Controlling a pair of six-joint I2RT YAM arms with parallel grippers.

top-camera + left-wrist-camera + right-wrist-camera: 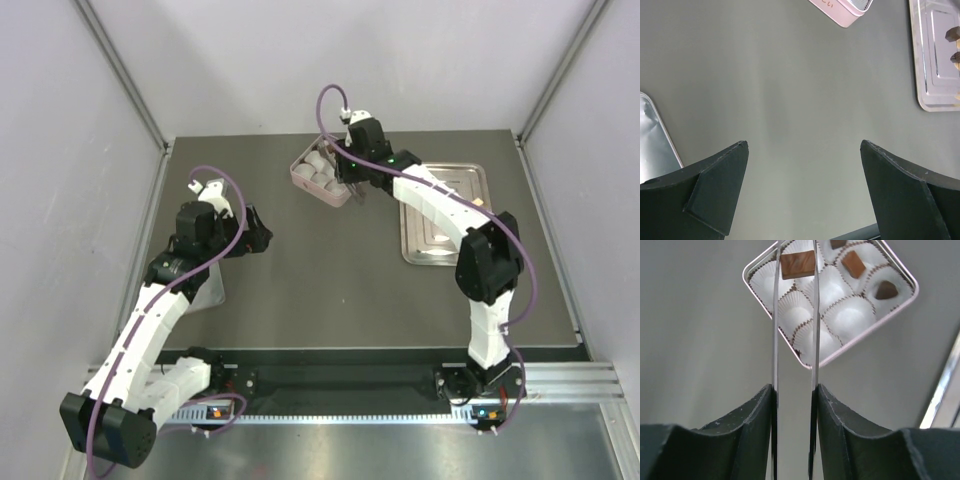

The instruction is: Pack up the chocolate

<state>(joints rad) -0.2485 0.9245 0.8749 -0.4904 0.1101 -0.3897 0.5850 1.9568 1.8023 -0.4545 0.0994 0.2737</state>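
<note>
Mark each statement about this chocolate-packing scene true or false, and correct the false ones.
1. The right gripper holds tweezers pinching a brown chocolate piece. True.
2. Every cup in the pink box is filled. False: several paper cups sit empty.
3. The left gripper is open and holds nothing. True.
4. The metal tray is bare. False: chocolate pieces lie on it.
5. The left gripper hangs over the pink box. False: it is over the dark table, apart from the box.
</note>
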